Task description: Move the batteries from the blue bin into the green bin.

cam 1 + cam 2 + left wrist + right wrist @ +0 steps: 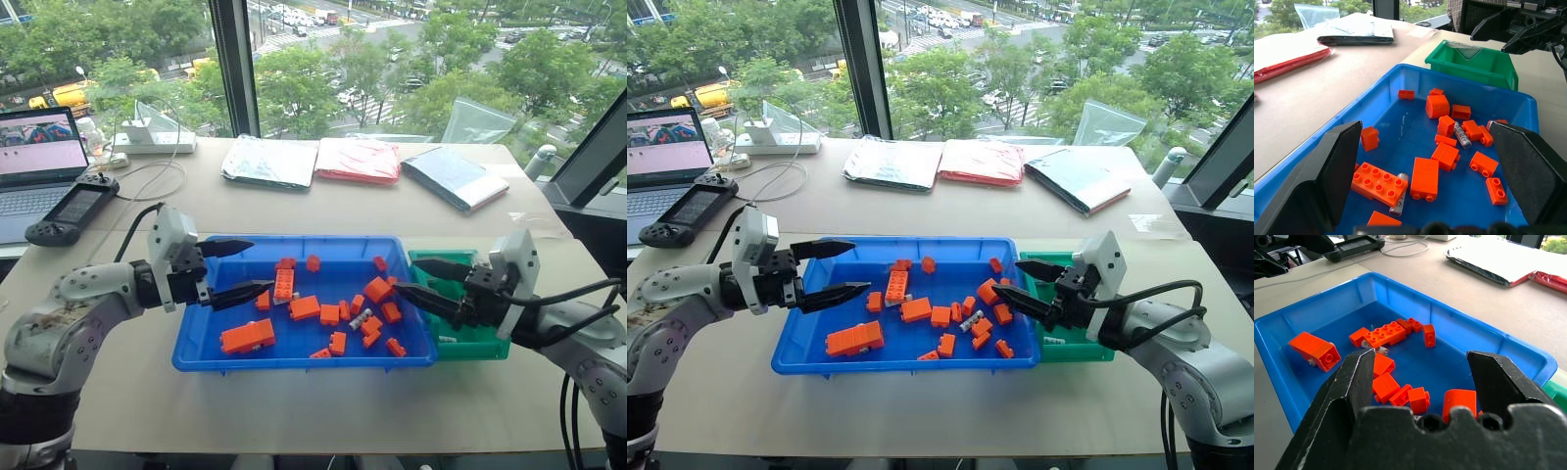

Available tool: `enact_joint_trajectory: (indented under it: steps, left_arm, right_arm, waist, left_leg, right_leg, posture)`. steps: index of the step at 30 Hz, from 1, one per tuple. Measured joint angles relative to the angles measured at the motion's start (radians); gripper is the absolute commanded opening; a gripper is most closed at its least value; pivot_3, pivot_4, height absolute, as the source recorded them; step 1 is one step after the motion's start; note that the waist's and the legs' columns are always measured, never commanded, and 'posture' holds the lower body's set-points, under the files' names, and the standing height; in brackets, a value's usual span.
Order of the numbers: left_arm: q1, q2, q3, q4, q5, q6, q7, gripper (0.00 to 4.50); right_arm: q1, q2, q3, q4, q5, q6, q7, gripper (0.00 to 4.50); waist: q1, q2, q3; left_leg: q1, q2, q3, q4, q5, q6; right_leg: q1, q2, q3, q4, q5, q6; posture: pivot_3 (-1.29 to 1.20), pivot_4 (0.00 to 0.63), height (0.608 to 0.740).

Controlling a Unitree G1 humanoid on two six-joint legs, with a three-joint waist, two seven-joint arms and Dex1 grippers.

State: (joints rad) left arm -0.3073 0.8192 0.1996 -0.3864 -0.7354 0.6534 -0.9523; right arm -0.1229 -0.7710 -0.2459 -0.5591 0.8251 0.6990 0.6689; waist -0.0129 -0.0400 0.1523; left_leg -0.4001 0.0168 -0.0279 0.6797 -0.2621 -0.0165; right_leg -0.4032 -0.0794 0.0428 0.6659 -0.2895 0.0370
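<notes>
The blue bin (196, 338) lies in the middle of the table, strewn with orange bricks. One battery (361, 319) rests among the bricks right of centre; in the left wrist view it is the battery (1462, 135), and a second battery (1398, 194) lies against the long brick. The green bin (477, 341) stands against the blue bin's right end, with a small pale cylinder (446, 339) on its floor. My left gripper (257, 266) hovers open and empty over the blue bin's left end. My right gripper (407, 276) hovers open and empty over its right end.
Three flat plastic bags (269, 162) lie along the table's far side. A laptop (34, 157), a handheld controller (73, 211) and a power strip (152, 142) with cables occupy the far left. Bare tabletop runs in front of the bins.
</notes>
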Motion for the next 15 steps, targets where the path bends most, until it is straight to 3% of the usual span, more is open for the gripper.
enact_joint_trajectory:
  steps: [6,9,15]
  left_arm:
    - [0.001,0.009,-0.009,0.007,0.006,0.0,-0.032,4.5]
    - [0.001,0.015,-0.021,0.009,0.009,0.0,-0.051,4.5]
    - [-0.003,0.016,-0.026,0.011,0.01,0.0,-0.064,4.5]
  right_arm:
    - [-0.012,-0.021,0.028,-0.029,-0.007,0.024,-0.015,3.5]
    - [-0.094,-0.101,0.135,-0.06,-0.055,0.105,-0.035,3.5]
    - [-0.281,-0.116,0.346,-0.063,-0.159,0.202,-0.065,3.5]
  waist:
    - [0.0,0.0,0.0]
    - [-0.005,0.001,0.001]
    - [-0.004,0.002,0.001]
  left_leg:
    - [0.0,0.0,0.0,0.0,0.0,0.0]
    - [0.001,0.0,0.0,0.0,0.0,0.0]
    - [0.0,0.001,0.0,0.0,0.0,0.0]
  right_leg:
    - [0.0,0.0,0.0,0.0,0.0,0.0]
    - [0.0,0.001,0.001,0.0,0.0,0.0]
    - [0.0,0.001,0.001,-0.001,0.0,0.0]
  posture:
    - [0.0,0.15,0.74]
    - [0.0,0.15,0.74]
    - [0.0,0.15,0.74]
